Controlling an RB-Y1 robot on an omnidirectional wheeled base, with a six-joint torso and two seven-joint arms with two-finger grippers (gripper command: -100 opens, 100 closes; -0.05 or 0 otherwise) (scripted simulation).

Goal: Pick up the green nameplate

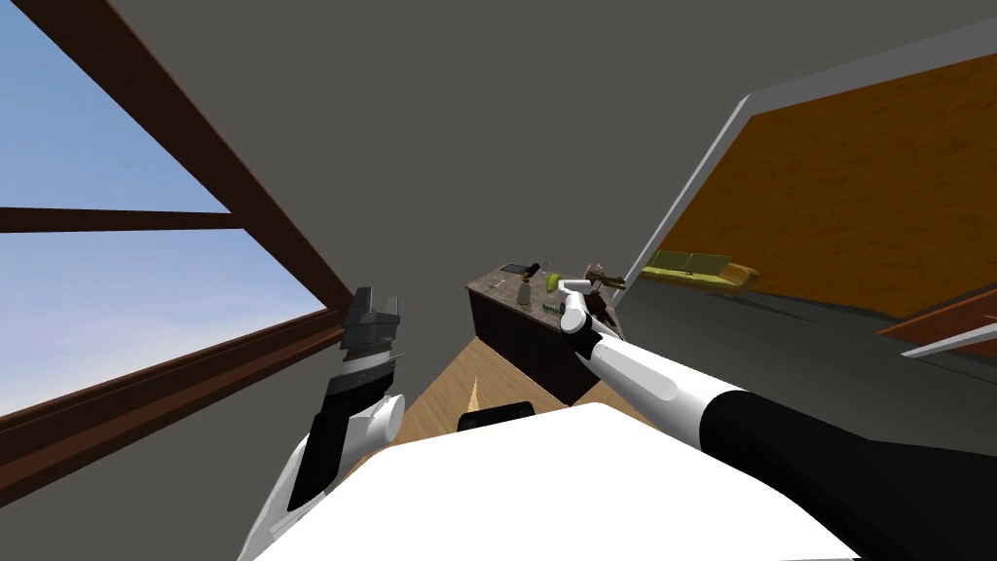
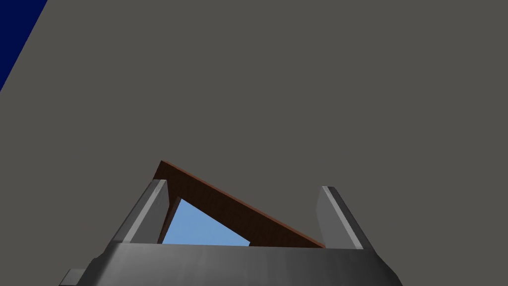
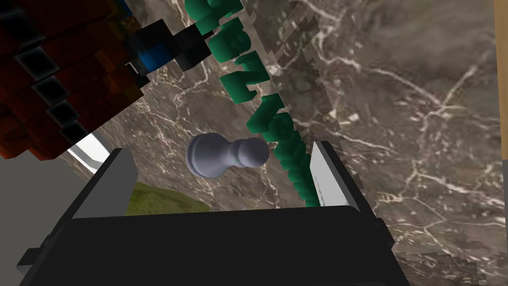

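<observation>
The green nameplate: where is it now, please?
In the right wrist view, the green nameplate sits on the marble tabletop, between the grey pawn and a finger of the right gripper.

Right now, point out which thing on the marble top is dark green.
The nameplate, a row of raised letters by the right tool; the pawn is grey, the blocky thing red.

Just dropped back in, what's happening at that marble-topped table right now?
The right gripper hangs open over the marble tabletop, holding nothing. The green nameplate runs close along one of its fingers, and a grey pawn shows between the two fingers. A red blocky object sits nearby. The left gripper is open too, raised well short of the table.
</observation>
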